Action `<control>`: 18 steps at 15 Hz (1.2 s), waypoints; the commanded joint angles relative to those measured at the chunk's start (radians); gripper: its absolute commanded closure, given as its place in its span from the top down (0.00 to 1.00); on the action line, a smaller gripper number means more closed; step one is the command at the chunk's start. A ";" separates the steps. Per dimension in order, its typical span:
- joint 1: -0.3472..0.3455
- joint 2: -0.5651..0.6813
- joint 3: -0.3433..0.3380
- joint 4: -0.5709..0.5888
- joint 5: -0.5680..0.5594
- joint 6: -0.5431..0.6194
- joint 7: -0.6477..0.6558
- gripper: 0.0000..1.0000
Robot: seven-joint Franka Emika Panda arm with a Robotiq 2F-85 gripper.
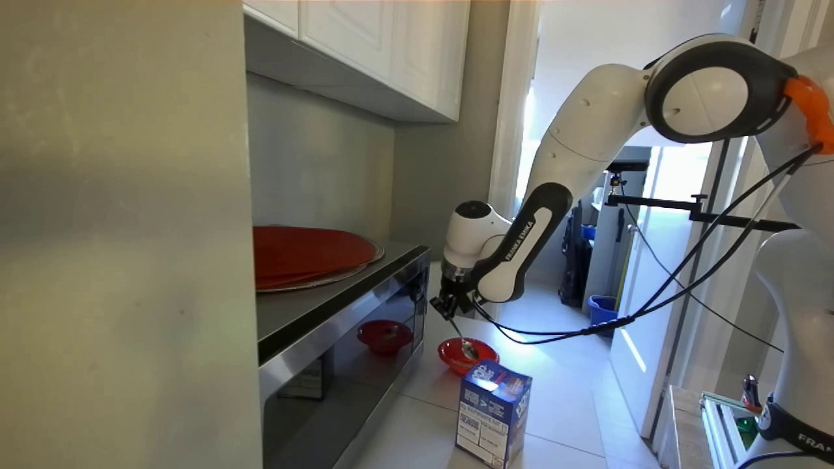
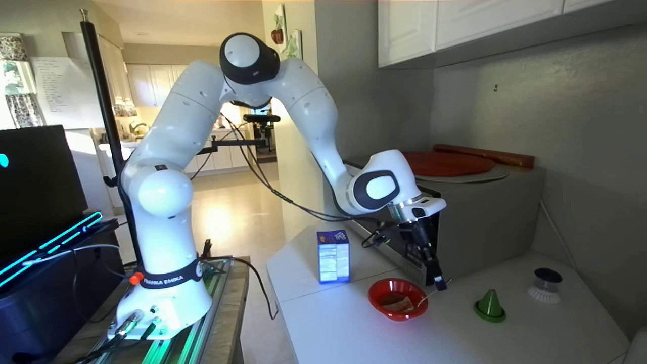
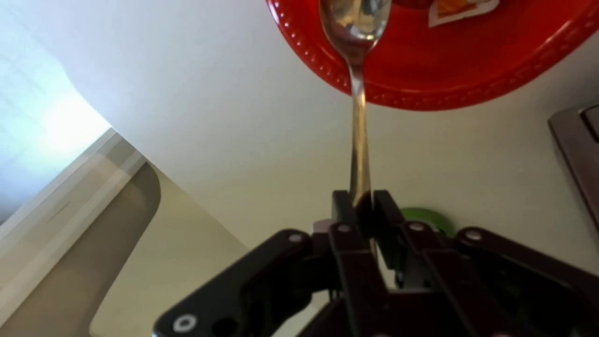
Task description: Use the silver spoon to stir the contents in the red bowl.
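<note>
The small red bowl [image 1: 448, 355] stands on the white counter, and it also shows in the exterior view [image 2: 376, 292] and the wrist view [image 3: 430, 79]. It holds something brown and a pale, orange-marked piece [image 3: 461, 9]. My gripper [image 3: 360, 206] is shut on the handle of the silver spoon [image 3: 358, 126]. In both exterior views the gripper [image 1: 445, 309] [image 2: 438, 284] is above and beside the bowl. The spoon [image 1: 469, 350] [image 2: 428, 295] slants down over the rim, its head inside the bowl. I cannot tell whether the head touches the contents.
A blue-and-white carton [image 1: 492, 417] [image 2: 334, 259] stands near the bowl. A microwave [image 1: 384, 293] bears a large flat red dish [image 1: 313, 255] [image 2: 447, 164]. A green cone-shaped thing [image 2: 490, 306] and a scrub brush [image 2: 546, 286] stand on the counter. White cabinets [image 1: 365, 39] hang overhead.
</note>
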 commanded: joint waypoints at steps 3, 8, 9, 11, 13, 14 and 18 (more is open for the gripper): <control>0.035 -0.042 -0.042 -0.052 -0.010 -0.021 -0.013 0.04; 0.069 -0.075 -0.067 -0.123 -0.019 -0.030 -0.013 0.04; 0.081 -0.081 -0.084 -0.143 -0.021 -0.032 -0.009 0.04; 0.103 -0.084 -0.125 -0.175 -0.023 -0.034 -0.005 0.04; 0.129 -0.085 -0.173 -0.206 -0.021 -0.033 -0.006 0.04; 0.138 -0.083 -0.193 -0.218 -0.017 -0.032 -0.009 0.04; 0.169 -0.091 -0.229 -0.223 0.008 -0.030 -0.023 0.04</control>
